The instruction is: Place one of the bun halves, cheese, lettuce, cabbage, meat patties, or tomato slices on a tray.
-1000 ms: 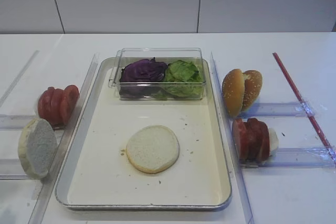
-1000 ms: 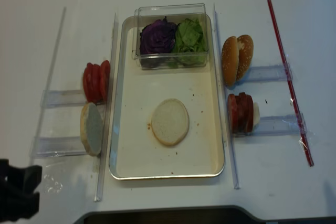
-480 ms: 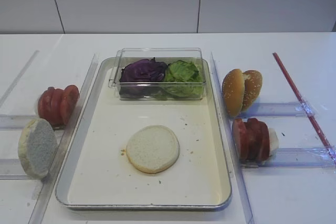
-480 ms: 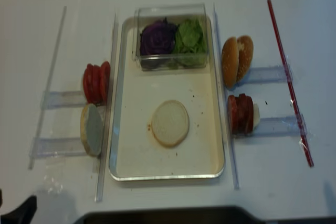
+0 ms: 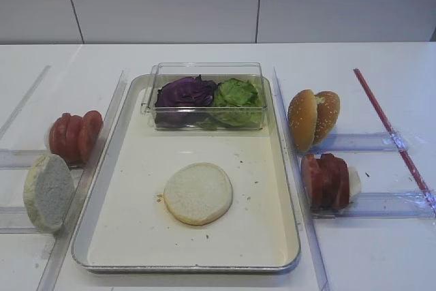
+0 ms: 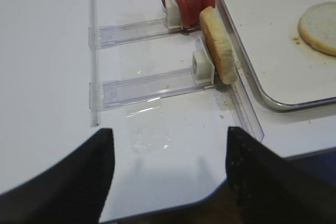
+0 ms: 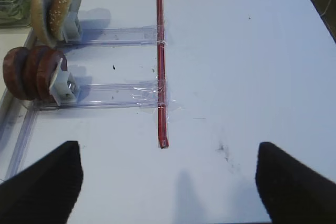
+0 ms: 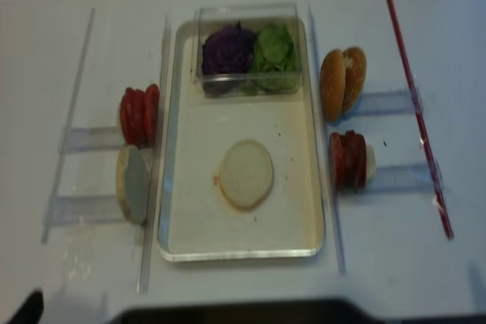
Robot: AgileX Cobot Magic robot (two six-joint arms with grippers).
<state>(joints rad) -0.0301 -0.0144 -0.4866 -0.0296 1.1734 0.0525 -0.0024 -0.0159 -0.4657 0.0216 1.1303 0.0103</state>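
Tray: I see the tray (image 5: 122, 236) in the middle of the white desk (image 5: 381, 250), long side running away from me.
Bun on tray: one pale bun half (image 5: 198, 193) lies flat, cut face up, near the tray's centre, a little toward the front.
Box: a clear box (image 5: 204, 69) sits at the tray's far end; cabbage (image 5: 185, 91) fills its left part, lettuce (image 5: 236, 93) its right, the two touching.
Left racks: tomato slices (image 5: 75, 135) stand on edge in a clear rack just left of the tray; nearer me, a second pale bun half (image 5: 48, 191) stands on edge in the next rack.
Right racks: sesame buns (image 5: 313, 118) stand upright just right of the tray; in front of them a row of dark red patties (image 5: 325, 180) with a white block at the end.
Red strip: a red strip (image 5: 390, 127) runs along the desk, across the right ends of the racks.
Left pincer: my left pincer (image 6: 168, 182) is spread wide over bare desk, nothing between its fingers (image 6: 63, 182), well short of the standing bun half.
Right pincer: my right pincer (image 7: 168, 182) is also spread, empty, over bare desk near the red strip's end.
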